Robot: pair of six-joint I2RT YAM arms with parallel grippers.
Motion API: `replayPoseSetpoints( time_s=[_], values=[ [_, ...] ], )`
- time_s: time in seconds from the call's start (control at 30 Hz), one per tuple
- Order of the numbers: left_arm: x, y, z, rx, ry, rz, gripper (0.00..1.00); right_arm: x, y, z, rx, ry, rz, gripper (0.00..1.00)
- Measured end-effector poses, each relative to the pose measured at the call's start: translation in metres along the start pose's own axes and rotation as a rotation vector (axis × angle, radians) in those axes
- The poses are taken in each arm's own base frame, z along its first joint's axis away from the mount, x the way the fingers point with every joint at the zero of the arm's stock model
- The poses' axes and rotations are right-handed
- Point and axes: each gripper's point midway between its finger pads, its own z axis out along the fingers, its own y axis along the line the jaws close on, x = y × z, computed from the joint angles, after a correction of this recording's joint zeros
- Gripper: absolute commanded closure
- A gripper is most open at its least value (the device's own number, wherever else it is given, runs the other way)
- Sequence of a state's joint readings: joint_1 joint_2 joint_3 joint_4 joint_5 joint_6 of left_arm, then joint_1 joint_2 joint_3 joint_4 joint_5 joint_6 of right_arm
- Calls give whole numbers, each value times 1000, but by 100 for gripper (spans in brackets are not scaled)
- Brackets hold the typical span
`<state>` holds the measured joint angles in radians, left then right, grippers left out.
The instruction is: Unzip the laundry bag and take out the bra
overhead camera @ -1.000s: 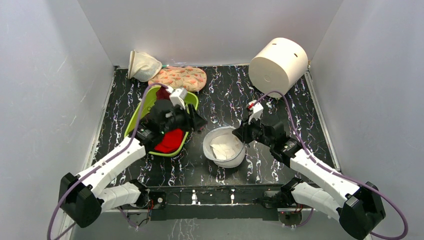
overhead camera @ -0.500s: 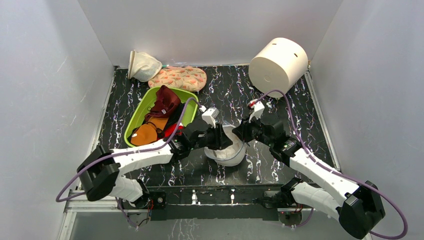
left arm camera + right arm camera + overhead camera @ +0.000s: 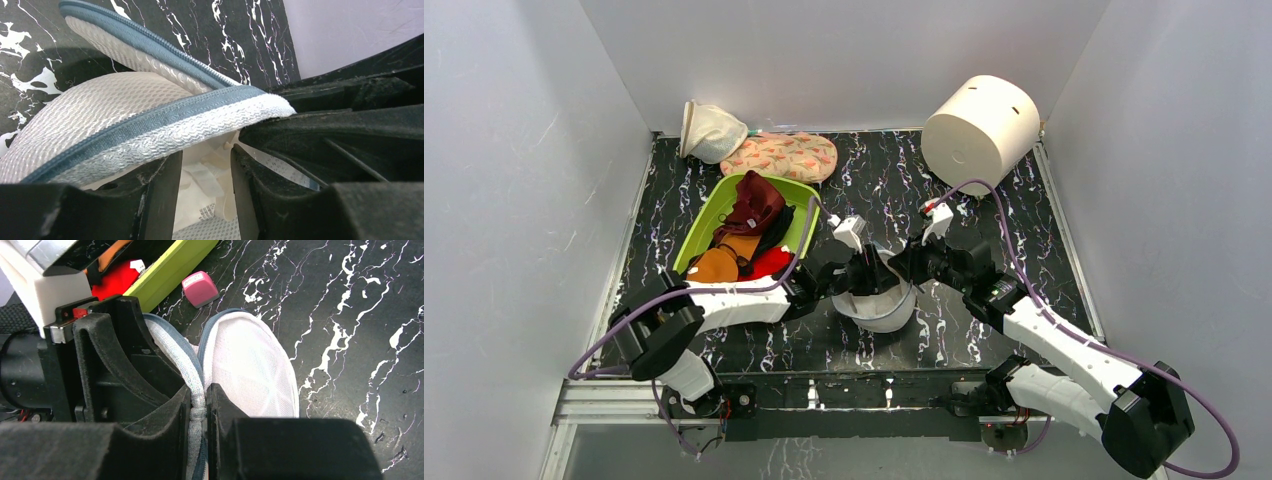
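The laundry bag [image 3: 886, 312], a round white mesh dome with a blue-grey zip band, sits at the table's middle with its rim open. My right gripper [image 3: 908, 268] is shut on the bag's rim edge [image 3: 199, 407] and holds it up. My left gripper [image 3: 870, 281] is open, its fingers [image 3: 159, 200] pushed into the bag's mouth under the zip band [image 3: 150, 125]. Between them lies white fabric with a printed care label [image 3: 207, 197], which looks like the bra; the fingers are not closed on it.
A green bin [image 3: 796, 192] with red, orange and dark clothes stands to the bag's left. A cream mesh pouch [image 3: 709, 130] and a floral pouch [image 3: 786, 156] lie at the back left, a big white cylinder [image 3: 980, 130] at the back right. A small pink block [image 3: 199, 288] lies by the bin.
My left arm has swung from over the green bin to the bag and pushed its open fingers into the bag's mouth. My right gripper has kept its hold on the rim.
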<state>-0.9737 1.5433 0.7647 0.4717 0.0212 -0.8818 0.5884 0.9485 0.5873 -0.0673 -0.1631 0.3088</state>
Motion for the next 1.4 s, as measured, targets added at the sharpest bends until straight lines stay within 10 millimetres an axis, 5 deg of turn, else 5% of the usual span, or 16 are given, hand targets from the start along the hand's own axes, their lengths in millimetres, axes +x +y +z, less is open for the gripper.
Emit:
replayPoseSetpoints(
  time_s=[0.2, 0.47, 0.57, 0.87, 1.2, 1.4],
  values=[
    [3, 5, 9, -2, -3, -2, 57, 0, 1, 0, -6, 2, 7, 100],
    [14, 19, 18, -35, 25, -1, 99, 1, 4, 0, -19, 7, 7, 100],
    [9, 16, 12, -33, 14, 21, 100, 2, 4, 0, -21, 9, 6, 100],
    [-28, -19, -41, 31, -82, 112, 100, 19, -4, -1, -10, 11, -18, 100],
    [-38, -40, -90, 81, -82, 199, 100, 20, -25, -10, 109, -9, -20, 100],
    [-55, -78, -109, 175, -80, 249, 100, 15, -28, -21, 137, -39, -22, 100]
  ],
)
